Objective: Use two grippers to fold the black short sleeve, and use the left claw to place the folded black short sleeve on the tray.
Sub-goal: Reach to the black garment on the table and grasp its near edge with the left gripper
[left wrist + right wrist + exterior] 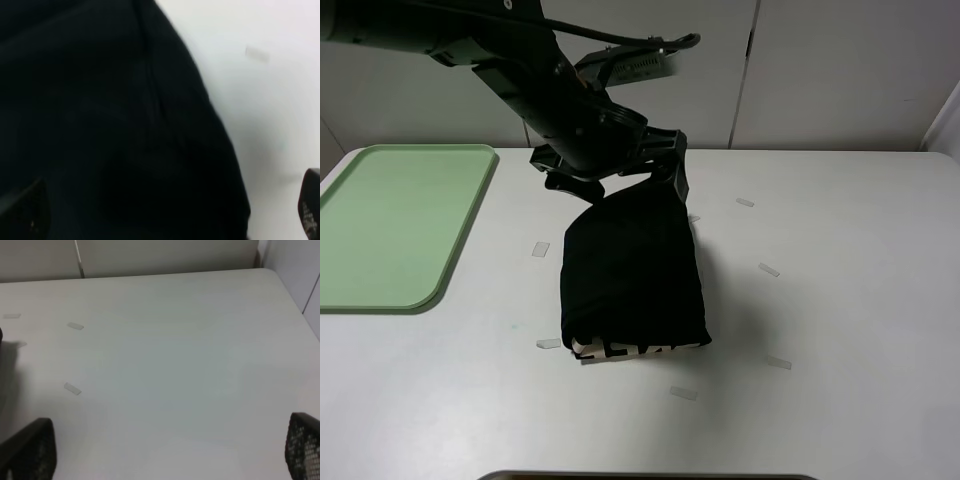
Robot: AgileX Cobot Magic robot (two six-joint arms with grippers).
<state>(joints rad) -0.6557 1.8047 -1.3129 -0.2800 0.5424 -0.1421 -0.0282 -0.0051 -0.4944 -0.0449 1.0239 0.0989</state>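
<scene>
The black short sleeve [632, 275] lies folded into a compact rectangle in the middle of the white table, with its pale letters [630, 350] showing at the near edge. My left gripper [615, 178] is high above the shirt's far end, jaws spread wide. In the left wrist view the black cloth [110, 115] fills most of the picture between the open left gripper's [167, 210] fingertips. The mint-green tray [400, 220] lies at the far left, with nothing on it. My right gripper [170, 450] is open over bare table and is out of the high view.
Small clear tape marks are stuck on the table around the shirt, such as one to its left [541, 249] and one to its right [768, 269]. White cabinet doors [820, 70] stand behind the table. A dark edge [650, 476] shows at the table's front.
</scene>
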